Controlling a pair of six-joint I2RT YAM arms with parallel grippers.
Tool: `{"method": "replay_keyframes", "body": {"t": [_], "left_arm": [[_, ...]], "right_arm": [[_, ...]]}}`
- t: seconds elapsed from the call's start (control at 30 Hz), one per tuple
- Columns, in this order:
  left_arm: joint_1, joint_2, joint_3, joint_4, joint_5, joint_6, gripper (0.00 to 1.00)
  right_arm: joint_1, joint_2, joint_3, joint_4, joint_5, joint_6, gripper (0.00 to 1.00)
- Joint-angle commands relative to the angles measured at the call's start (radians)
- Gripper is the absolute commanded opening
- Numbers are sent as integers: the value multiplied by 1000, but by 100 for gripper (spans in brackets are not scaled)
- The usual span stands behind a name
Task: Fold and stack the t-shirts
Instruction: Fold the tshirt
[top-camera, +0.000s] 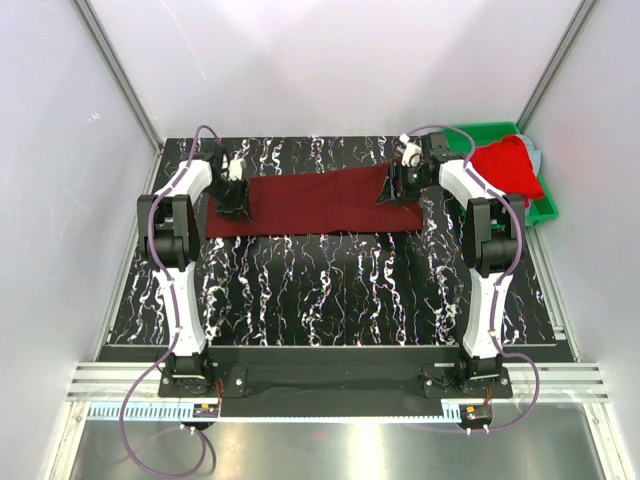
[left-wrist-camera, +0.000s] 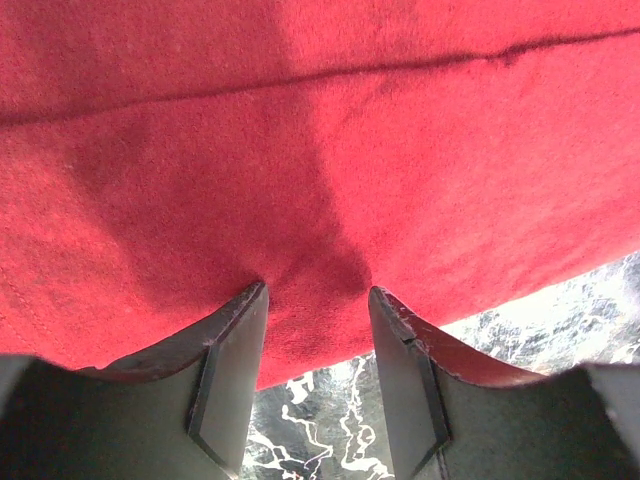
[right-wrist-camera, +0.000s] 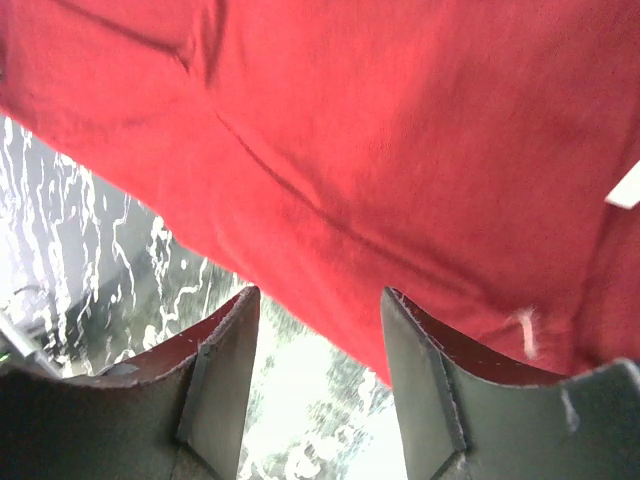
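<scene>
The dark maroon t-shirt (top-camera: 315, 203) is lying flat on the counter (top-camera: 330, 290), stretching from one claw to the other. The left claw (left-wrist-camera: 318, 290) and right claw (right-wrist-camera: 320, 292) are standing parted, each near a shirt edge.

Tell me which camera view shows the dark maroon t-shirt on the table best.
The top external view. It shows the maroon t-shirt end to end, a long flat strip across the far half of the table. Each wrist view shows only a close patch of its cloth and one edge over the table, never the full outline.
</scene>
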Motion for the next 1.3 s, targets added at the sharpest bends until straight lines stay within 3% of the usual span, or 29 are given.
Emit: {"method": "replay_keyframes", "body": {"t": [0.0,0.17,0.37,0.83,0.93,0.97,1.03,1.27], "left_arm": [[-2,-57,-27,-15,-37,16,51],[-4,-74,-64,-18,-44,10,51],[-51,-146,-182,-19,-72,9,52],[-209,-323,-371,2,-159,26,52],[-223,-376,-313,-7,-204,35,53],[-222,-382,-296,-14,-233,36,59],[-213,-390,-244,-15,-288,42,61],[-76,-305,-124,-21,-259,41,63]], "right_arm": [[4,4,-30,-36,-67,32,58],[4,21,-39,-56,-12,23,59],[3,153,86,-81,46,1,59],[4,495,709,-96,78,41,63],[5,460,728,-67,104,15,64],[4,419,725,-68,106,10,64],[2,367,690,-67,109,12,65],[-10,140,464,-49,60,206,66]]}}
